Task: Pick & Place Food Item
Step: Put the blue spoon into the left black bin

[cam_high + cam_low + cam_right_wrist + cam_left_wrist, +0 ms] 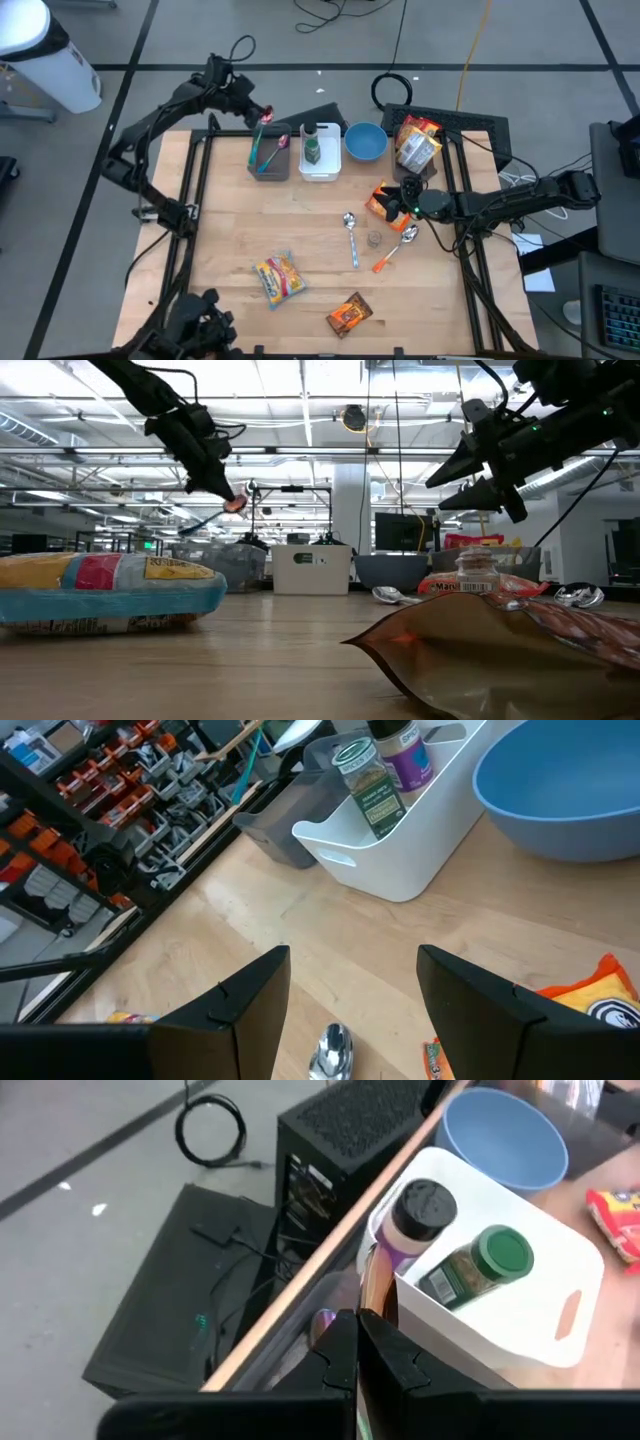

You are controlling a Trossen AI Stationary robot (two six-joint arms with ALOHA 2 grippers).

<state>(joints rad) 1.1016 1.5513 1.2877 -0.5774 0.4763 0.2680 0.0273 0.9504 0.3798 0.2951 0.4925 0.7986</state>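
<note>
A white bin [320, 165] at the table's far edge holds two spice jars [311, 143], between a grey bin [270, 165] on its left and a blue bowl [366, 141] on its right; spoons [350, 232] lie nearer

No lettering can be made out for certain on any packet, jar label or screen in these views.

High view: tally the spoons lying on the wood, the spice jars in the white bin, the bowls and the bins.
spoons on the wood: 2
spice jars in the white bin: 2
blue bowl: 1
bins, white and grey: 3
Total: 8
</note>
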